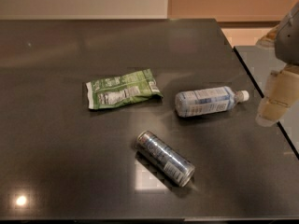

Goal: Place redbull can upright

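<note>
The redbull can (164, 157) lies on its side on the dark table (70, 148), near the front middle. It is slim and silver-and-blue, and it lies diagonally with one end toward the back left and the other toward the front right. My gripper (275, 99) hangs at the far right of the view, above the table's right edge. It is well to the right of the can and further back, and it holds nothing that I can see.
A clear plastic bottle (208, 101) with a white cap lies on its side behind and to the right of the can. A green snack bag (123, 88) lies flat at the back left. The table's right edge (261, 94) runs diagonally, with a lighter grey surface (264, 62) beyond it.
</note>
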You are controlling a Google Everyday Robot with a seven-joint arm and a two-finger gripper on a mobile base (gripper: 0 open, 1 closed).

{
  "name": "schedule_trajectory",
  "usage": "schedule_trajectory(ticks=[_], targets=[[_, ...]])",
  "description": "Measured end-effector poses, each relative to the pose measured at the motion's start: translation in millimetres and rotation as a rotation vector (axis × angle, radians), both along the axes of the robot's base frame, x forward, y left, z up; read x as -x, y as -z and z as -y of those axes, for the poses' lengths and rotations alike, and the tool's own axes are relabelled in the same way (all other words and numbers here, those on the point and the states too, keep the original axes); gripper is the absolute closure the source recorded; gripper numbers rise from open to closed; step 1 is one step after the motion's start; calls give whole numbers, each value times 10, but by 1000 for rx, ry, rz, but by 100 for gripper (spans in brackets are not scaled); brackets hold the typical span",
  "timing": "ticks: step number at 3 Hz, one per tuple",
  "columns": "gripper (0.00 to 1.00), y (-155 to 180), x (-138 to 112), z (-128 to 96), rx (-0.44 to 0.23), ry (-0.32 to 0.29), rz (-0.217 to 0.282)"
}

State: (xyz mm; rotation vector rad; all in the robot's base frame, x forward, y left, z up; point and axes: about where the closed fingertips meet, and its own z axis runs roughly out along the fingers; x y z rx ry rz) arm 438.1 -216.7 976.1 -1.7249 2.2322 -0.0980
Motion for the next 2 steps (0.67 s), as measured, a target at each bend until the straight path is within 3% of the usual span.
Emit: schedule_trajectory(ticks=[2], targets=[[0,47,-50,-166,-1,11,-20]])
